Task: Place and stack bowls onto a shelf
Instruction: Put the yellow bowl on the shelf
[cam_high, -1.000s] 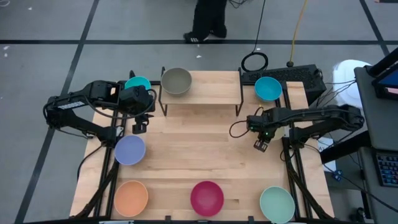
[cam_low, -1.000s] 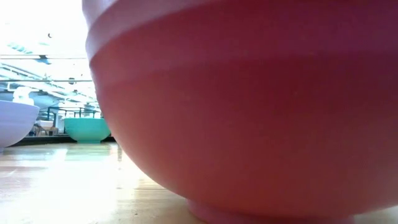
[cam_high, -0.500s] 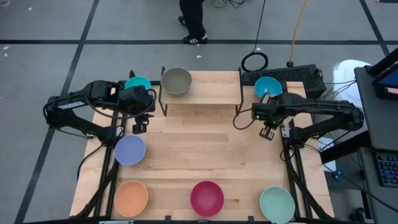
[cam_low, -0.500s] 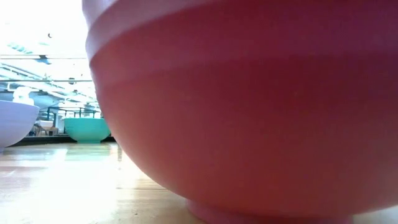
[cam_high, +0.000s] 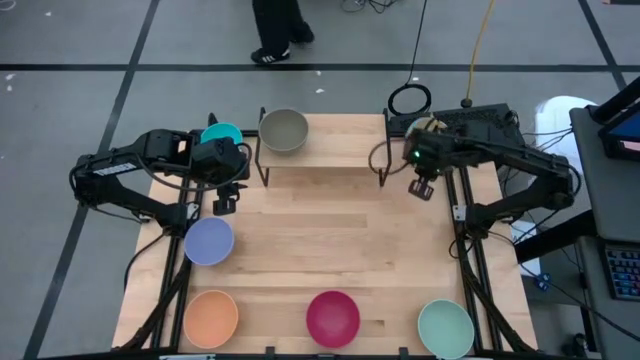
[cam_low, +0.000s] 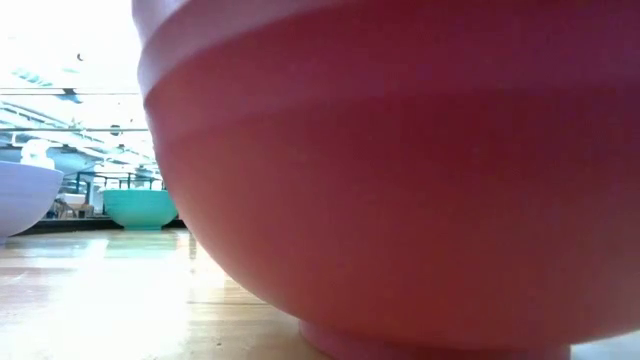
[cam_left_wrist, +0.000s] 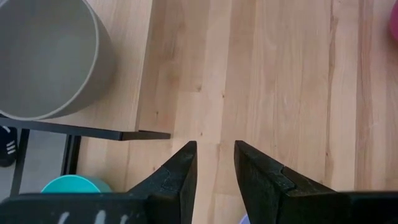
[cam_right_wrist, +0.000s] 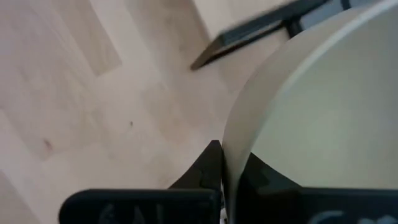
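Right jaws (cam_right_wrist: 231, 163) pinching cream bowl (cam_right_wrist: 317, 106) rim, seemingly beside shelf (cam_high: 330, 140)

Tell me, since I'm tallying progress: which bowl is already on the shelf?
The olive-grey round bowl, sitting at the left end of the wooden-plank shelf; the others are off it.
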